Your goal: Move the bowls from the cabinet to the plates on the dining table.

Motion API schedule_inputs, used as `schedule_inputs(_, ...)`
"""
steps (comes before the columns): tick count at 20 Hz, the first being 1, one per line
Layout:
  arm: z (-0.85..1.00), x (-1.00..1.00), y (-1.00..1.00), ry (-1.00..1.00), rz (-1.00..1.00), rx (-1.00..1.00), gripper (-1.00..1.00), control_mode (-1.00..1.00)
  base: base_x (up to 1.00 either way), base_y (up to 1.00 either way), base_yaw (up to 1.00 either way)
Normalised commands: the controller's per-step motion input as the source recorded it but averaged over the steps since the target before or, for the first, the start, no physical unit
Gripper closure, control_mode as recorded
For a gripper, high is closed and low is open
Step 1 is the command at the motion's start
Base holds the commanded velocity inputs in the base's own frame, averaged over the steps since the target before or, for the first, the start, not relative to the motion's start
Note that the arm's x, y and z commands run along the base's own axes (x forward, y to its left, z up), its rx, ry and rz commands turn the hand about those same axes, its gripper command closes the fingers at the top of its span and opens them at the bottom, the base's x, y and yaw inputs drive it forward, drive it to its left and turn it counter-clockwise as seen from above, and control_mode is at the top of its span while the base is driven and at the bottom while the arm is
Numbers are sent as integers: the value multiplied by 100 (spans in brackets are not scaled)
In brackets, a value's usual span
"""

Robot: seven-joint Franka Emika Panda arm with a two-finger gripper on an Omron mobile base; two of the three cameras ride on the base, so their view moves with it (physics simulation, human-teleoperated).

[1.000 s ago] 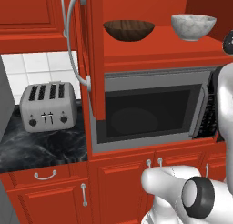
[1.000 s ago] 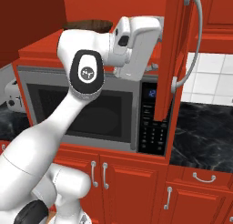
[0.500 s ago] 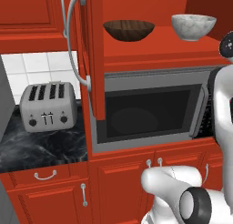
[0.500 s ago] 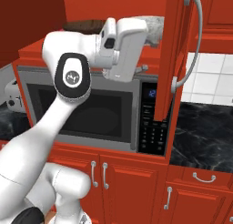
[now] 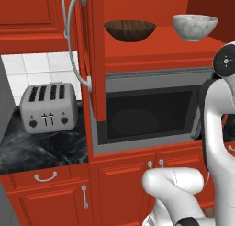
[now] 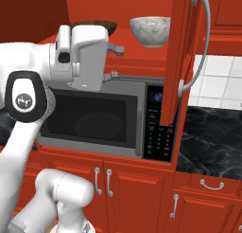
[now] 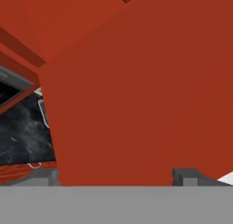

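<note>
While the claw (jaws apart) moved sideways, both bowls unmoved.

The arm is glossy white, built of smooth rounded tubular links. Its joints are capped by dark, near-black discs ringed in black, each with a small white emblem at the centre; one such cap sits below and behind the hand, another shows from the other side. The hand is a boxy white-to-pale-grey block with a darker grey side panel and short grey studs. Two small, dark grey, squared finger tips end it.
</note>
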Motion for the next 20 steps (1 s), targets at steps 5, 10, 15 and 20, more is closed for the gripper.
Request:
schedule_inputs(5, 7, -50, 80, -12, 11, 0, -100, -100, 0, 0, 0)
schedule_inputs(10, 17, -25, 52, -19, 15, 4, -100, -100, 0, 0, 0)
schedule_inputs(15, 22, 0, 36, -16, 14, 14, -100, -100, 0, 0, 0)
schedule_inputs(20, 4, 0, 26, -4, 15, 20, -100, -100, 0, 0, 0)
